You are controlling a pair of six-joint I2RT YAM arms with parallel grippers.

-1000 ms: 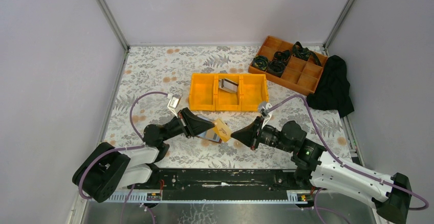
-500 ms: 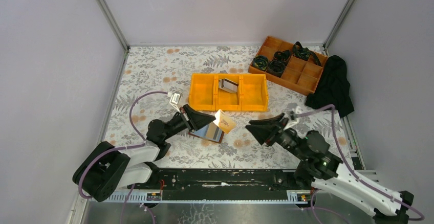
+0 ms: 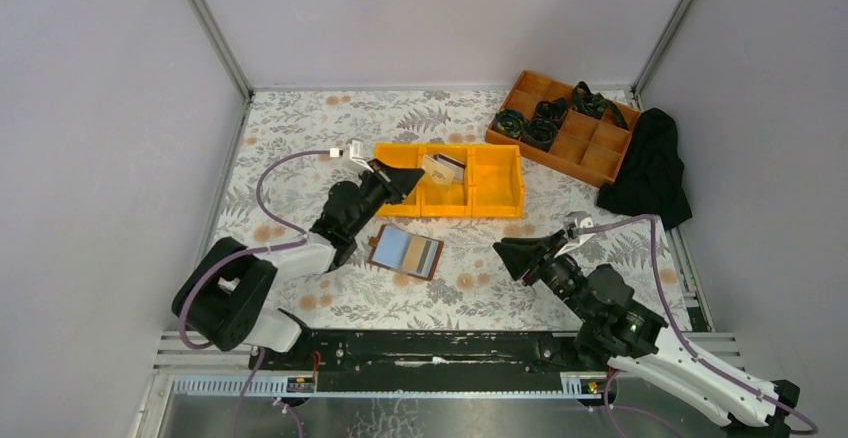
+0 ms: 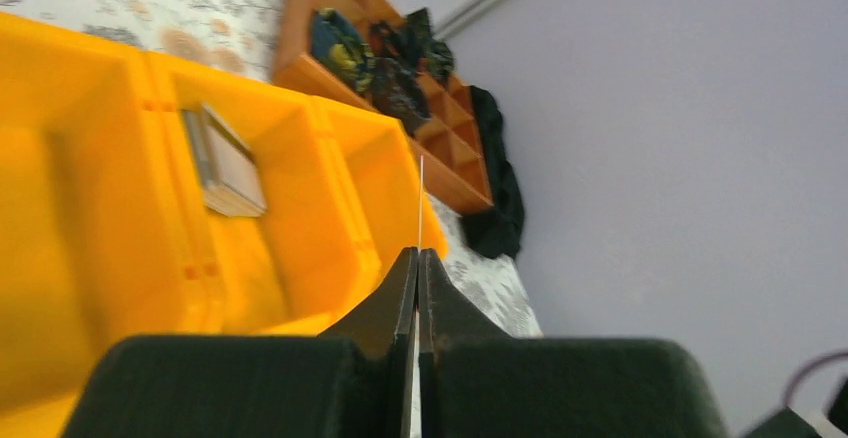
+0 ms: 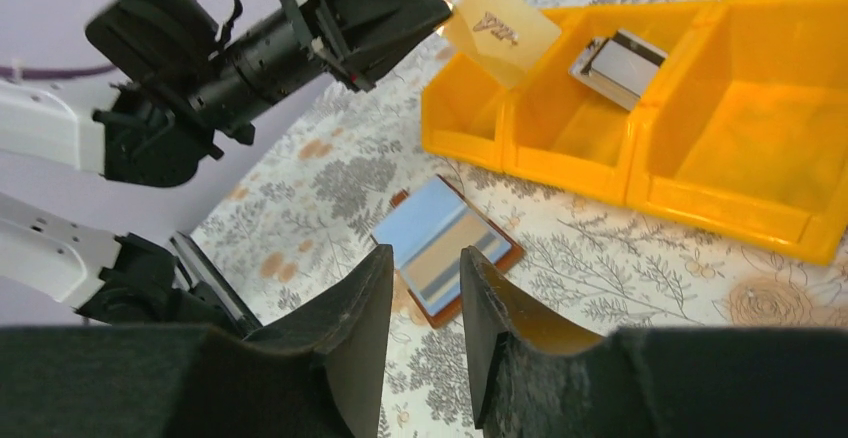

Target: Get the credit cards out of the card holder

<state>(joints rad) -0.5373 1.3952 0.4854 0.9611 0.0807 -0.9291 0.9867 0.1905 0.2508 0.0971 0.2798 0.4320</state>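
Left tool (image 5: 445,4) is clamped tight on a pale tan credit card (image 5: 500,24), holding it in the air over the left and middle compartments of the yellow bin (image 5: 720,223), and a stack of cards (image 5: 617,66) lies tilted in that middle compartment. Right tool (image 3: 503,251) hangs with its fingers apart and nothing between them. Beside it, the card holder (image 3: 405,251) lies open and flat on the floral counter (image 3: 300,128), just in front of the bin.

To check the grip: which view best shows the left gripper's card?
Right wrist: the card shows its face, pinched at a corner by the left gripper. Left wrist sees only its edge; top external barely shows it.
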